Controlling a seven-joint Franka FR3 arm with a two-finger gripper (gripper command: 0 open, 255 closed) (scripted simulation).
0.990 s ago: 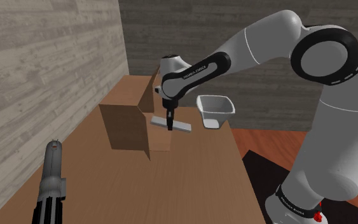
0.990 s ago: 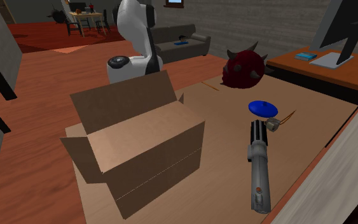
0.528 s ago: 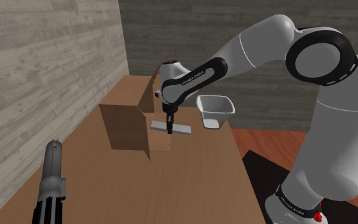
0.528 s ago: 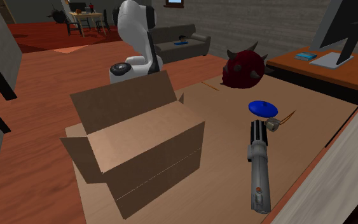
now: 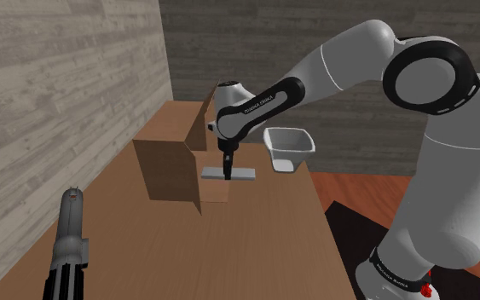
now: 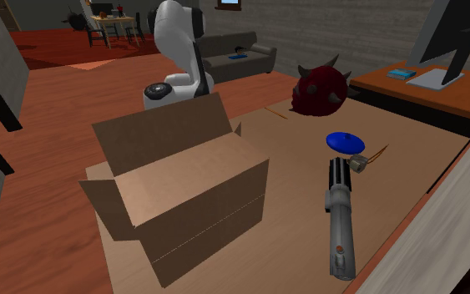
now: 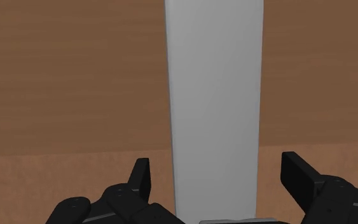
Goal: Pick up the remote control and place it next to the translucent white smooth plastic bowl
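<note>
Pincer point(image 7: 215, 163): fingers spread, one on each side of the remote control point(image 7: 214, 95). A sliver of brown shows between each finger and the slab's long edges, so I judge nothing is pinched yet.

The remote lies flat. In the shoulder view it sits on a brown flap point(image 5: 216, 189) at the foot of the cardboard box point(image 5: 168, 166), between the box and the white bowl point(image 5: 287, 152).

Risks, as I judge them:
- The flap may give under the fingertips and tip the slab as the fingers close.
- The slab looks long and smooth, so a pinch off its middle could let it pivot or slide out on the lift.
- The bowl stands at the worktop point(image 5: 255, 247) edge and looks light. A low or wide carry could knock it off, and a release too close could leave the remote leaning on its wall.

Writing:
- Remote: blank grey, no buttons or label.
- Box and bowl: unmarked.
- Dark band point(image 5: 259, 104) on the forearm: white lettering, too small for me to read
</note>
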